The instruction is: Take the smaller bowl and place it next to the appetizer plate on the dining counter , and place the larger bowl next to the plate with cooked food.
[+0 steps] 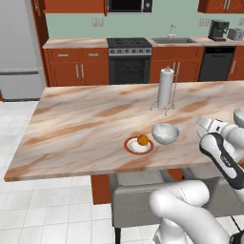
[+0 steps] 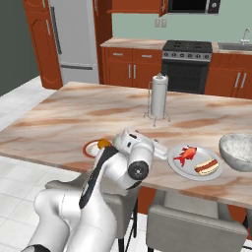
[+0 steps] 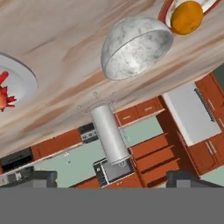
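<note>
Your gripper [image 3: 111,181] jaws wide and holding nothing, smaller bowl [image 1: 165,133] upright on bench [image 1: 86,119] near front edge, just beside appetizer plate [image 1: 138,146], larger bowl [image 2: 237,151] near food plate [image 2: 195,162].

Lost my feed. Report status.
Fingers open, empty. Smaller bowl set beside appetizer plate. Larger bowl by cooked-food plate. Paper towel stand behind, clear.

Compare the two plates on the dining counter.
The appetizer plate is small, red-rimmed, and carries one orange item; the plate with cooked food is wider, plain grey-white, and carries a red piece and a hot dog. The smaller bowl sits beside the appetizer plate; the larger bowl beside the other. Both are round.
</note>
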Tool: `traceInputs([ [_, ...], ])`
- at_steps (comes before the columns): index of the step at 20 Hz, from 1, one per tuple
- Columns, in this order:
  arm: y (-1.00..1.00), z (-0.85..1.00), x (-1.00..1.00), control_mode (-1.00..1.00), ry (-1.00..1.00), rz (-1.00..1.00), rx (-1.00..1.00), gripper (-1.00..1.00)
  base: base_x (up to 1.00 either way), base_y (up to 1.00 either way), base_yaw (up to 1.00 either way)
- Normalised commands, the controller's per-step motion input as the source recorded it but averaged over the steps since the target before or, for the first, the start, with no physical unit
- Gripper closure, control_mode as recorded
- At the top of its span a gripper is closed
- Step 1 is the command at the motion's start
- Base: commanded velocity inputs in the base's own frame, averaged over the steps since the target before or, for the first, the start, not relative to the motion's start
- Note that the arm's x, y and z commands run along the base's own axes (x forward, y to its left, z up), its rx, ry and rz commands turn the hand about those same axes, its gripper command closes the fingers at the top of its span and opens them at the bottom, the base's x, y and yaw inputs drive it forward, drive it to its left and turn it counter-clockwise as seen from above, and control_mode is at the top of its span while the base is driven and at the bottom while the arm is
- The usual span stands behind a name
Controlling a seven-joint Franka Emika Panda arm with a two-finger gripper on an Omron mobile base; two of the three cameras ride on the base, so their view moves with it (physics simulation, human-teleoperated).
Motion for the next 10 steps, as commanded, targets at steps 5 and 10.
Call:
traceInputs([
  [5,0.00,1.00,-1.00,-1.00,-0.12,0.01,-0.15,-1.00,0.00,0.00,0.00],
  [10,0.00,1.00,-1.00,-1.00,0.01,0.00,-0.20,-1.00,0.00,0.00,0.00],
])
